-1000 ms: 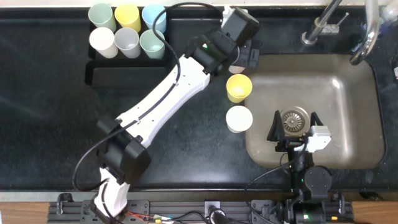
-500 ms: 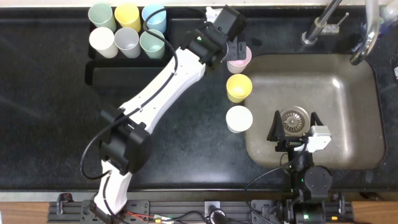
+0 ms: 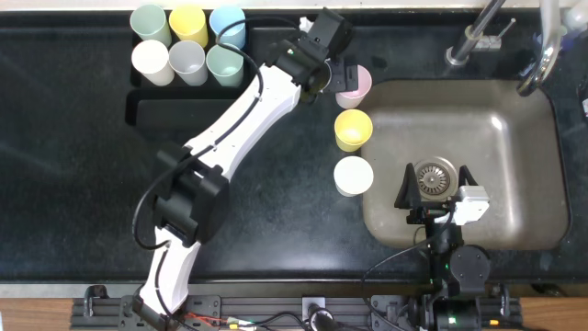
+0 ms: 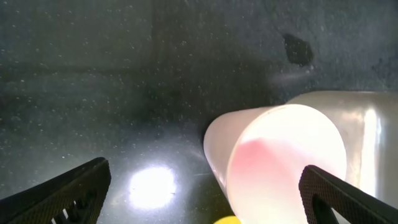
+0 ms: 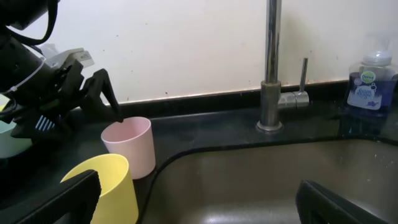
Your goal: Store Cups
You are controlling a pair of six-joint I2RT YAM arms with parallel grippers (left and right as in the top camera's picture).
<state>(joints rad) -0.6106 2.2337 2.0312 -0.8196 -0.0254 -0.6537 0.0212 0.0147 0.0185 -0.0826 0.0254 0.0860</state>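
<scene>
Pink cup [image 3: 356,85] by the sink [image 3: 501,147] on the desk [image 3: 73,184] — left claw [image 4: 204,169] spread over it; centre its wall before pinching.

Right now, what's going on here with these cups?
The left gripper hangs with open fingers at the pink cup, which stands upright on the counter by the sink; nothing is gripped. A yellow cup and a white cup stand in line beside it. Six cups already sit in the rack. The right gripper is open over the sink, holding nothing.
</scene>
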